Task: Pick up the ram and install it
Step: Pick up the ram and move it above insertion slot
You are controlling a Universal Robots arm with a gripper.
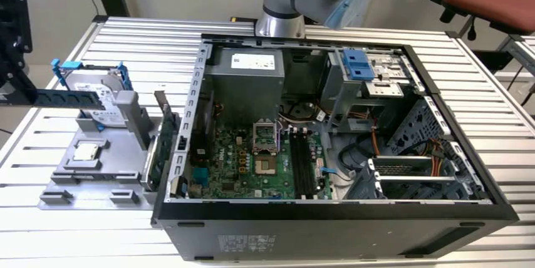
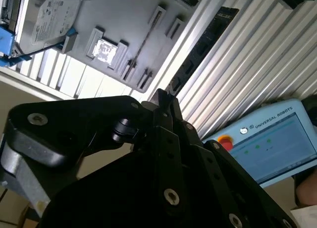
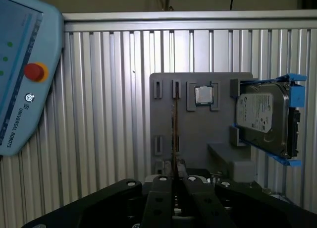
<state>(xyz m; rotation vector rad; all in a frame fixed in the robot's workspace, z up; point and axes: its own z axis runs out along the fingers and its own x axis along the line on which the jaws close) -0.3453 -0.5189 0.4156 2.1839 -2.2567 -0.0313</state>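
Nearest the lens in both wrist views: black gripper (image 3: 173, 181), linked fingers (image 2: 171, 139) converging to a point. Fingertips (image 2: 161, 100) drawn together to no more than a hairline gap; clenched on the ram. Held clear above a ribbed metal table (image 3: 109, 119) and a grey fixture (image 3: 198, 139).

Directly beyond the fingertips in the first wrist view: ram (image 3: 174, 134), seen edge-on as a thin dark line, held in the fingertips above the fixture. Already lifted and held by the gripper; in the second wrist view, the same ram (image 2: 143, 42) reaching out from the tips.

Just beside the ram: small square processor chip (image 3: 203, 95) seated in a raised pocket. Farther out on that same side: silver hard drive (image 3: 260, 116) in a blue frame (image 3: 297, 96), propped at a tilt on the fixture. On the opposite side of the gripper, off the fixture: pale blue teach pendant (image 3: 25, 74) with a red button (image 3: 34, 72).

Second wrist view, held in the fingertips: long dark circuit card (image 2: 203, 44), the ram.

Exterior view: open computer case (image 1: 334, 221) just beside the fixture, on the exterior view's right of it; motherboard (image 1: 250, 168) exposed, black memory slots (image 1: 302, 168) well apart from the ram.
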